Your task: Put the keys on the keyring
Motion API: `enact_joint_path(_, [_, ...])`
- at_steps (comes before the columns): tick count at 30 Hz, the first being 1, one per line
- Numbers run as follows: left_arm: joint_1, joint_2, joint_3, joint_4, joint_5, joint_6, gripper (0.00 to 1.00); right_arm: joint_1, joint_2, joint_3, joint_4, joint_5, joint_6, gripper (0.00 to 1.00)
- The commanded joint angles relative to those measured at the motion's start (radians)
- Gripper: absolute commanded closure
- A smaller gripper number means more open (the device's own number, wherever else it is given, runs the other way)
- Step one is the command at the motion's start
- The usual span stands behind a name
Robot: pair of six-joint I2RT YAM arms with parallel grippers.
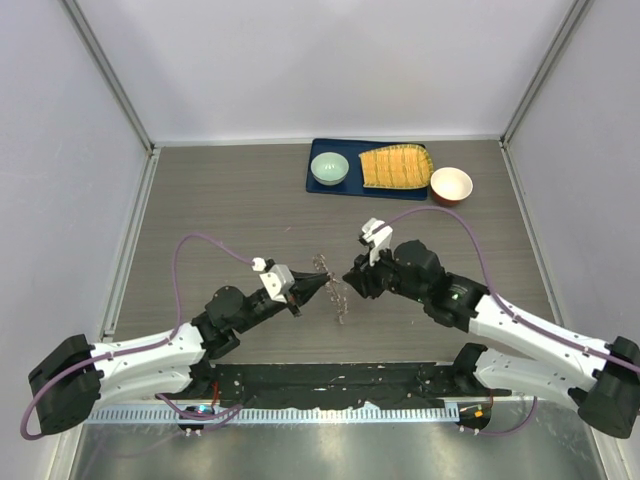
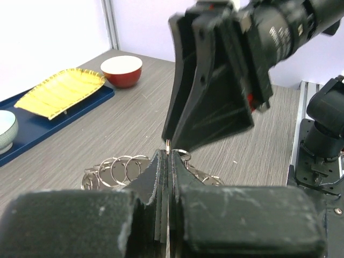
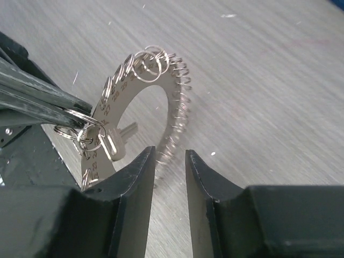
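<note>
The keyring (image 3: 121,99) is a flat grey numbered ring fringed with many small split rings, held up tilted above the table. It also shows in the top view (image 1: 337,290). My left gripper (image 2: 168,153) is shut on a small split ring at its edge, and its fingers (image 3: 37,99) enter the right wrist view from the left. A small silver key (image 3: 115,142) hangs from a small ring next to that grip. My right gripper (image 3: 169,156) is open, with the keyring's fringed lower rim just beyond its fingertips, untouched. The right gripper's fingers (image 2: 209,102) hang lower than the left one.
A blue tray (image 1: 370,188) at the back holds a green bowl (image 1: 329,168) and a yellow ribbed dish (image 1: 396,166). A red bowl (image 1: 451,185) stands to its right. A black mat (image 1: 330,385) lies at the near edge. Walls stand on both sides.
</note>
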Motion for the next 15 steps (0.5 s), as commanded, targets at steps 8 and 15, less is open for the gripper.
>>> enact_joint_path(8, [0.002, -0.022, -0.022, 0.138, -0.042, 0.012, 1.0, -0.003, -0.175, -0.015, 0.122, -0.055, -0.026, 0.64])
enact_joint_path(15, [0.002, -0.008, -0.014, 0.147, -0.06, -0.022, 1.0, -0.003, -0.21, -0.064, 0.187, -0.166, -0.052, 0.61])
